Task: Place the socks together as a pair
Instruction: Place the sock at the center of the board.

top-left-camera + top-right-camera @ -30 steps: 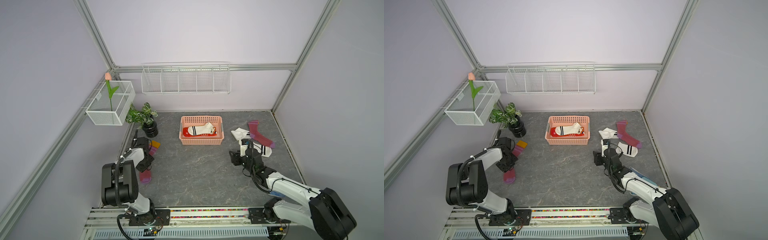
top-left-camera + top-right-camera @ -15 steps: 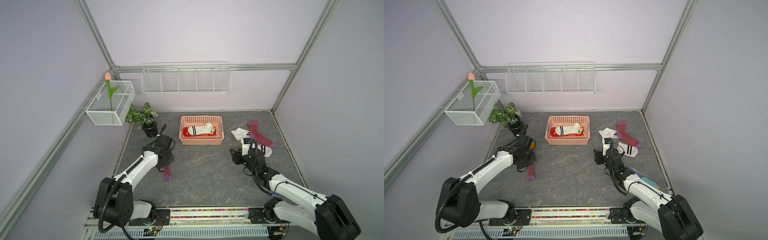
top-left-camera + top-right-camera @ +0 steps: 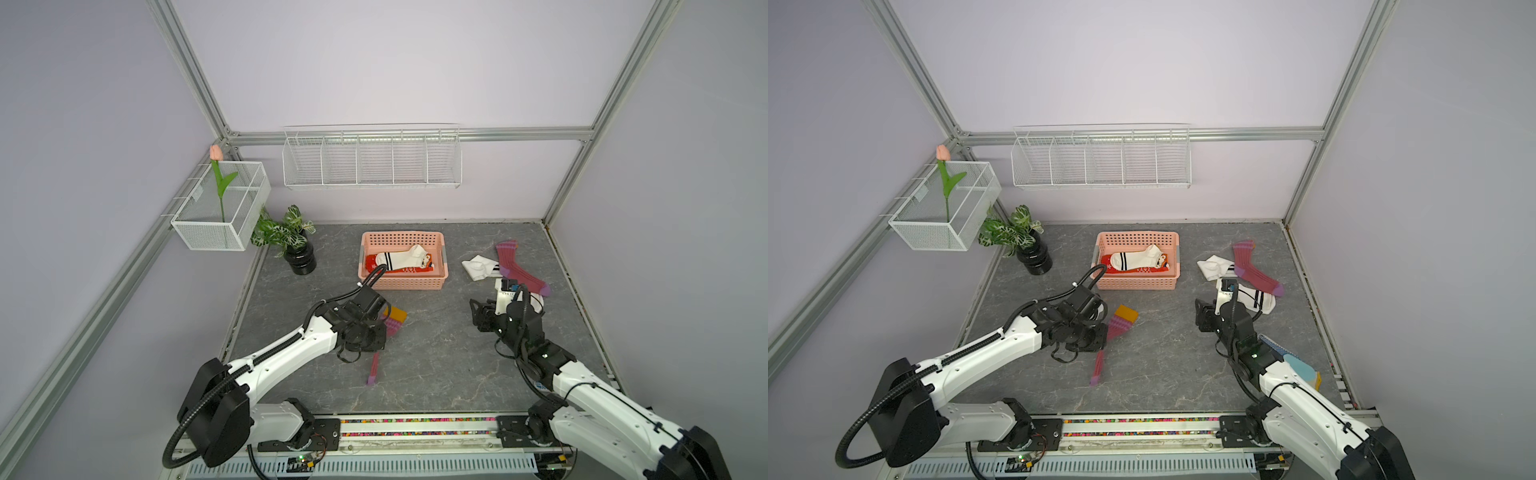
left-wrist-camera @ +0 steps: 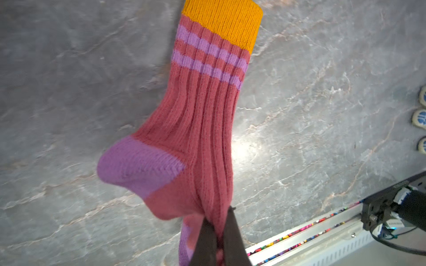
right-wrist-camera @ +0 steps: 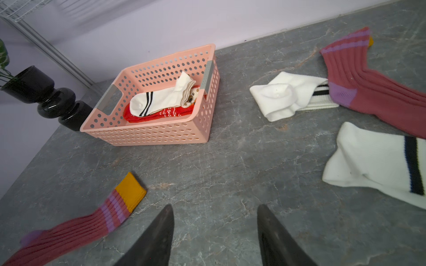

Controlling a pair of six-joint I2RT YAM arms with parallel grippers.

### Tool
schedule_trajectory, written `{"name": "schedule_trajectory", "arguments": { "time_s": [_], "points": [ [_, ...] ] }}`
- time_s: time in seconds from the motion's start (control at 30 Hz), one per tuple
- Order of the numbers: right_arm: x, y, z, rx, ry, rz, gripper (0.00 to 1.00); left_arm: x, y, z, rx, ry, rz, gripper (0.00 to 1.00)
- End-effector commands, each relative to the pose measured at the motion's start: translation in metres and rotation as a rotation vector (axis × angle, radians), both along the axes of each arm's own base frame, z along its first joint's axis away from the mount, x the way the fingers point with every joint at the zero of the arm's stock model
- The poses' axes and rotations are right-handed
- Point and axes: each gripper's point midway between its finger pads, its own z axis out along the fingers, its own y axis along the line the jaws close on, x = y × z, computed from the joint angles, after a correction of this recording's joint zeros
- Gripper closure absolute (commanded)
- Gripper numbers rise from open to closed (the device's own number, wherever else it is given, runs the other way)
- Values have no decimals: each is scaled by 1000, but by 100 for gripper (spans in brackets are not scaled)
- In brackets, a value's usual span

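Observation:
My left gripper is shut on the foot of a ribbed maroon sock over the middle of the table. Its mustard cuff points toward the pink basket, and its purple toe hangs toward the front. The matching maroon sock lies at the back right, beside a crumpled white striped sock. A second white striped sock lies close to my right gripper, which is open and empty above bare table.
The pink basket at the back centre holds a white striped sock on top of a red sock. A potted plant stands at the back left. A blue dotted glove lies under my right arm. Wire baskets hang on the walls.
My left arm has swung from the table's left edge toward the middle, carrying the maroon sock with it. The right arm has hardly moved.

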Motion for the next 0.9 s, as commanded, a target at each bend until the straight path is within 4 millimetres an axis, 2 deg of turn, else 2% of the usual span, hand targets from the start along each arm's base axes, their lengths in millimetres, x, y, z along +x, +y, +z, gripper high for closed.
{"name": "schedule_trajectory", "arguments": {
  "time_s": [0.0, 0.07, 0.13, 0.23, 0.27, 0.33, 0.43, 0.47, 0.57, 0.67, 0.77, 0.87],
  "points": [
    [-10, -17, -10, -9, 95, -89, 40, 0, -34, 7, -17, -25, -140, 100],
    [-13, -19, -14, -7, 132, -104, 39, -2, -44, 5, 19, -30, -200, 100],
    [-14, -18, -18, 6, 170, -107, 39, -4, -46, 1, 65, -34, -246, 100],
    [-14, -7, -24, 34, 225, -84, 38, 0, -31, -8, 168, -47, -255, 100],
    [-12, -3, -27, 44, 241, -76, 38, 1, -25, -10, 201, -50, -251, 97],
    [-7, 4, -33, 53, 262, -61, 38, -3, -22, -14, 207, -34, -251, 72],
    [3, 16, -38, 65, 276, -34, 39, -12, -32, -10, 105, -19, -238, 20],
    [6, 21, -40, 65, 283, -24, 39, -14, -35, -6, 69, -20, -229, 12],
    [11, 36, -45, 52, 313, 18, 40, -18, -41, 8, -30, -34, -195, 8],
    [11, 51, -56, 8, 352, 60, 41, -18, -37, 17, -86, -48, -101, 7],
    [8, 67, -68, -22, 387, 106, 41, -17, -13, 9, -37, -28, 76, 6],
    [6, 79, -78, -61, 412, 134, 41, -30, -2, -5, -54, 54, 209, 7]
  ]
}}
